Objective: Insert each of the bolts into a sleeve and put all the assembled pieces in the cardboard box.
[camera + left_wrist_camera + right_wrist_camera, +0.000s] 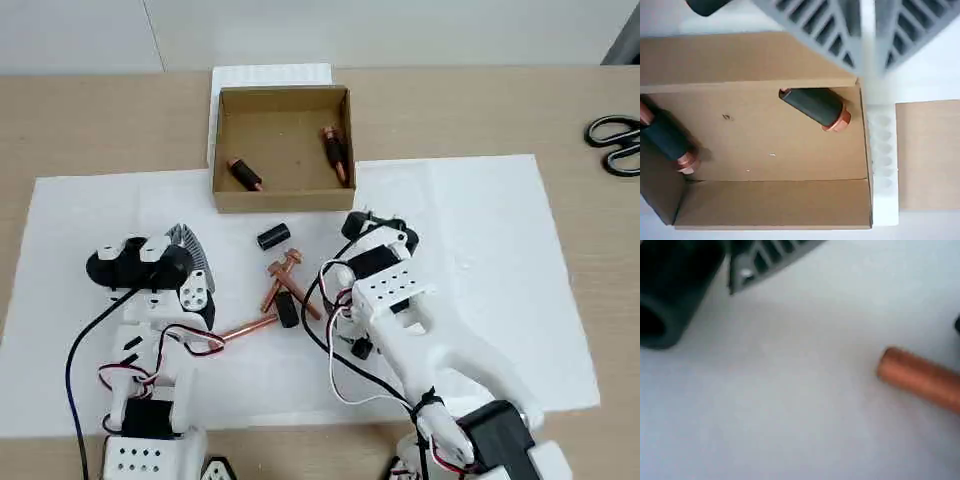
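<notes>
Two assembled pieces (243, 173) already lie in the cardboard box (281, 199) at the far side, so the job looks partway done. Loose bolts (283, 270) and a black sleeve (273, 237) wait on the white sheet (480, 250) between the arms. The left gripper (868, 65) hangs near and left of the box, clenched to a thin slit on nothing. The right gripper (740, 267) sits low with a dark sleeve (670, 290) tight beside it; whether it grasps, I cannot tell. Next likely calls for mating a bolt with a sleeve. The box wall crowds the far side; open sheet lies right.
</notes>
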